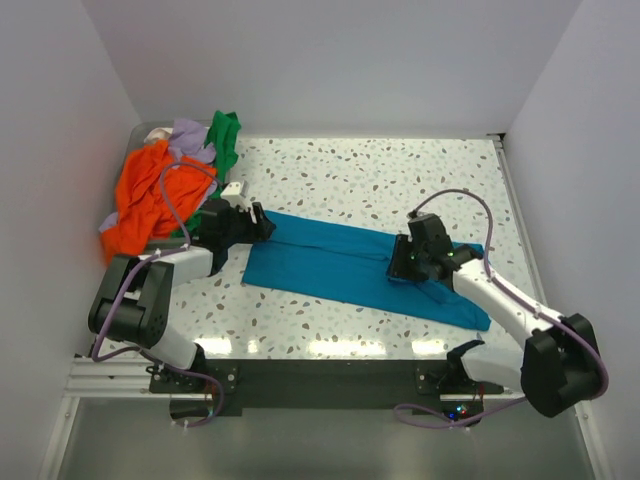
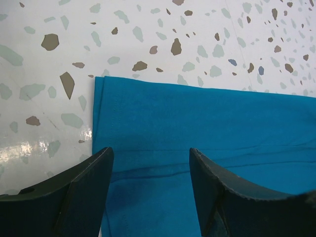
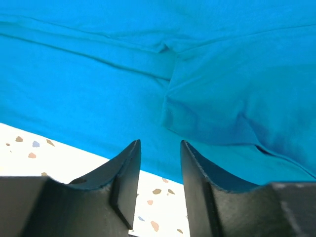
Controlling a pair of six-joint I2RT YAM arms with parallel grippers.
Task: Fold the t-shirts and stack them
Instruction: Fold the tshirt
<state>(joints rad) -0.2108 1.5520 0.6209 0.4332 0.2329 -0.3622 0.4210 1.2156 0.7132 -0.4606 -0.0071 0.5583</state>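
I have the teal t-shirt (image 1: 350,265) lying as a long flat band across the middle of the tabletop (image 1: 400,180), with an arm over each end.

The band runs from 9 toward 4 o'clock, its cotton smooth and matte against the glossy white, stone-flecked surface. From the left wrist I see a straight stitched hem and a square corner. The left gripper (image 1: 262,225) hangs over this 9 o'clock end with its dark, wedge-shaped jaws spread wide and nothing between them. From the right wrist the cloth shows soft ridges and a doubled flap with a rounded corner. The right gripper (image 1: 400,262) sits over the 3 o'clock end, its jaws a narrow gap apart and empty. At 10 o'clock the orange t-shirt (image 1: 140,200), green t-shirt (image 1: 225,135) and lavender t-shirt (image 1: 188,135) lie in a crumpled heap against the wall.
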